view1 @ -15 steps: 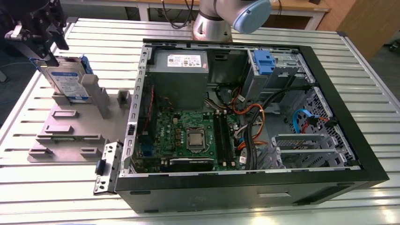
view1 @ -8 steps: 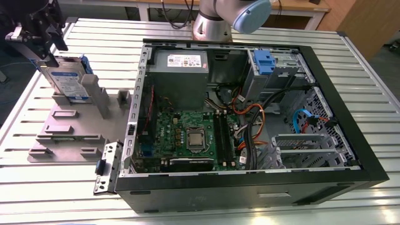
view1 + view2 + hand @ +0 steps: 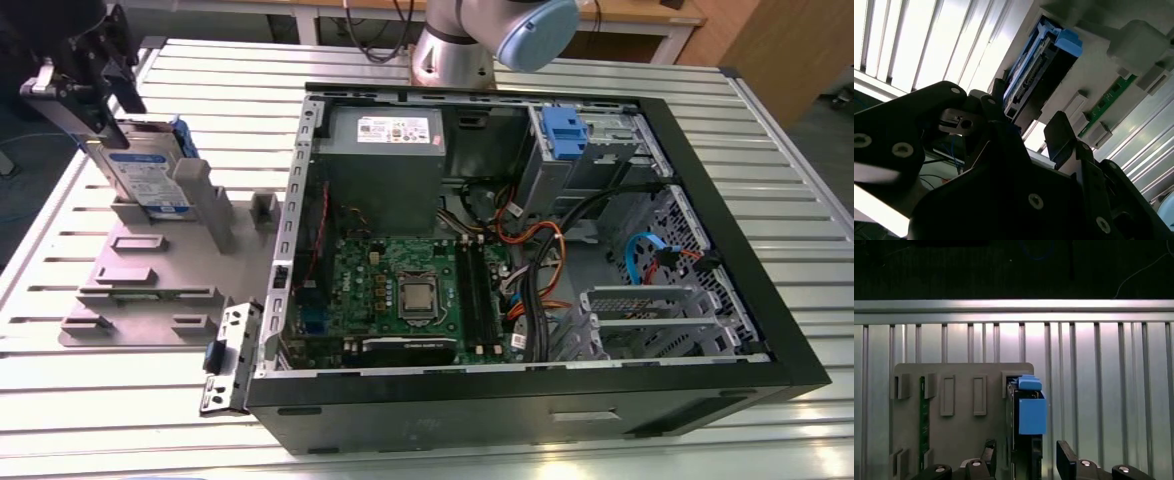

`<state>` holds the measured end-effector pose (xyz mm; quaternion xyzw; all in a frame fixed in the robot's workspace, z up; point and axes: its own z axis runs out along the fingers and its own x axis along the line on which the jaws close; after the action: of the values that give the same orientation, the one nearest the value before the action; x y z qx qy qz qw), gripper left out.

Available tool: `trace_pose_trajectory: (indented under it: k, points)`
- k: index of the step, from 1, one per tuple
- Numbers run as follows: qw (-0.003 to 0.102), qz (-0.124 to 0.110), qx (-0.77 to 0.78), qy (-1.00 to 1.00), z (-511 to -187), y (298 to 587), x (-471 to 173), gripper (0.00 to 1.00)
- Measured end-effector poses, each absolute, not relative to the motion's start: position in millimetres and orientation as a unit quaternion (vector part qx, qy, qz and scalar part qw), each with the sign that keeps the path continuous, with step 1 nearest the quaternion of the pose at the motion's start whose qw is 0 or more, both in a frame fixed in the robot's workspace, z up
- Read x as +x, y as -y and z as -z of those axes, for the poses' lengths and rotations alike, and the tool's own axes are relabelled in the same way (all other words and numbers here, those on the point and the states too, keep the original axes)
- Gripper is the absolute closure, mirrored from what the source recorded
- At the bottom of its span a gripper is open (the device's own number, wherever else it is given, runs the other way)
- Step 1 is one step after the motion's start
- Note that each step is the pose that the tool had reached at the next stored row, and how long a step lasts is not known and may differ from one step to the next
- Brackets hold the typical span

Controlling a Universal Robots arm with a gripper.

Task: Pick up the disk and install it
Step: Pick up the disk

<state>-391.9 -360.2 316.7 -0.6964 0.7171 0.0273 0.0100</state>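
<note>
The step in hand looks like the grasp itself. On the slatted metal table, the grey holder stand lies on the nine-o'clock side of the open computer case in the exterior view. The disk stands on edge in the stand at about ten o'clock, well apart from the case. The gripper hangs over the disk. In the first wrist view its fingers are apart, one on each flat side of the disk, with a sliver of gap showing on both sides, so nothing is clamped. To do this well, I judge that the fingers should come down evenly and centred, so that both pads meet the metal faces together and not the blue plastic bracket. The closing should be square to the disk so that it does not tilt or jam in its slot, and the stand's upright posts just beside it should be kept out of the squeeze. As for what holds what, the case carries the power supply at about eleven o'clock of its interior and the motherboard toward seven o'clock. A grey drive cage at one o'clock has a blue-handled carrier on top of it. The stand holds the disk in one slot and a green memory stick in another slot, near the disk but apart from it.
</note>
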Motion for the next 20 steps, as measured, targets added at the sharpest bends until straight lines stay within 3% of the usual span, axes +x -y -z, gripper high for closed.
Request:
trace_pose_trajectory:
  k: [20]
  points:
    - [0.012, -0.026, -0.725, -0.688, -301, 357, -393, 0.41]
